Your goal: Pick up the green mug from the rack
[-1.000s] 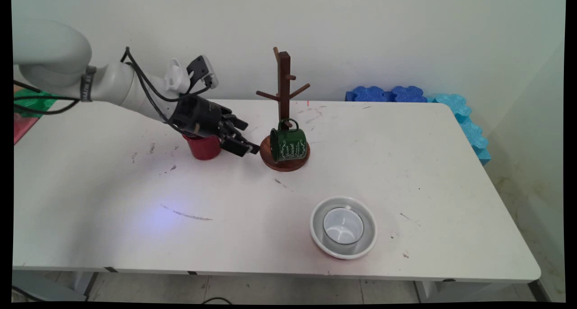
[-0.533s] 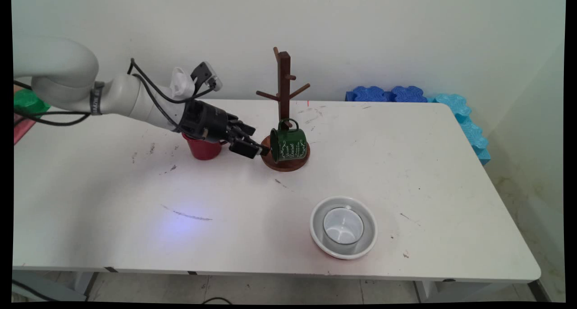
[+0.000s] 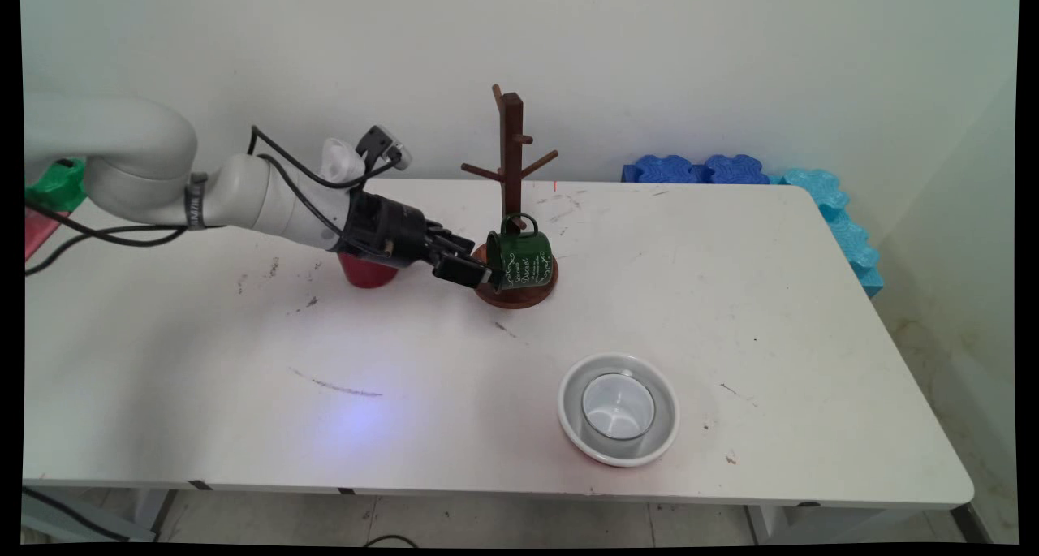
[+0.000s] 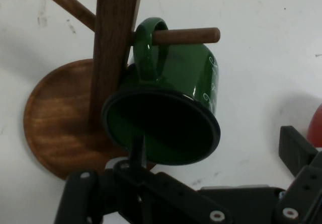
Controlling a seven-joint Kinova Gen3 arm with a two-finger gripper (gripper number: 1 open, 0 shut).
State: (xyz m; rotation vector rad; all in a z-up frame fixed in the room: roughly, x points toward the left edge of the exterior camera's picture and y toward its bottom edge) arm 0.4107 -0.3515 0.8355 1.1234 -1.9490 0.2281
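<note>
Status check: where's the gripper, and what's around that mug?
Gripper open, at the green mug's mouth. Mug hangs by its handle on the rack's low peg. Red cup behind the arm; bowl well clear.

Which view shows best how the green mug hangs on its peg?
Hand view: the green mug is in the middle, handle looped over the peg, mouth facing the camera. Main view shows the mug small, low on the mug tree, handle partly hidden, pincer beside it.
</note>
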